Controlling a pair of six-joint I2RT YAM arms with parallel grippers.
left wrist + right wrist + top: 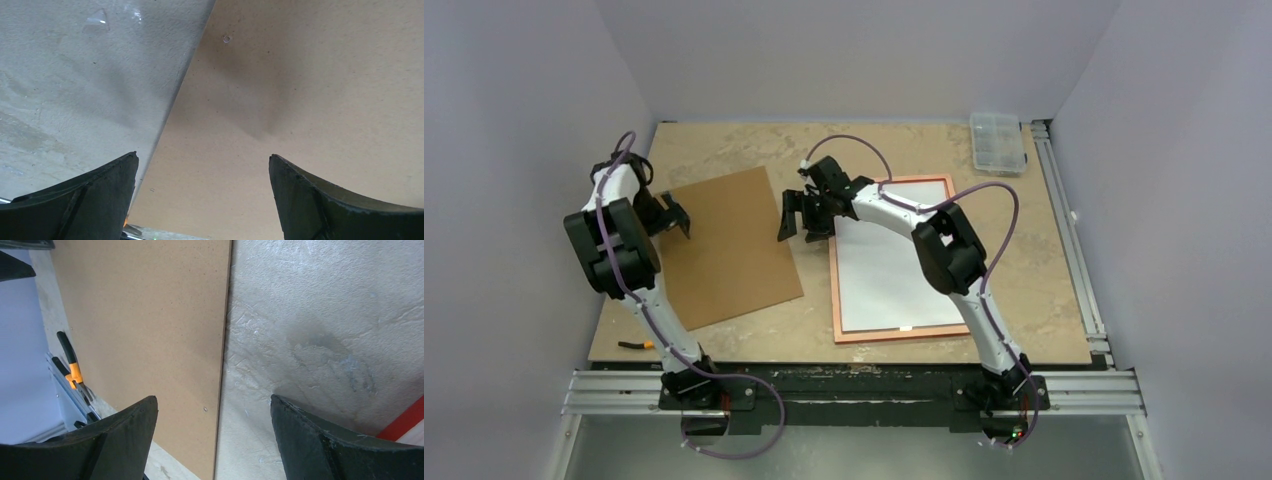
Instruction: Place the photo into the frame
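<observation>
The frame (894, 335) lies flat at centre right and shows a copper-brown edge. A white sheet, the photo (889, 280) with its plain back up, lies inside it. My right gripper (802, 225) is open and empty. It hovers between the frame's far left corner and the brown backing board (724, 245). In the right wrist view my gripper (214, 405) straddles the board's edge (140, 315), with a red sliver of the frame (407, 420) at lower right. My left gripper (676, 216) is open and empty over the board's left edge. It also shows in the left wrist view (202, 165), above the board (300, 100).
A clear plastic box (998, 142) stands at the back right corner. Orange-handled pliers (636, 344) lie at the front left edge and also show in the right wrist view (72, 370). Metal rails (1074, 240) run along the table's right side.
</observation>
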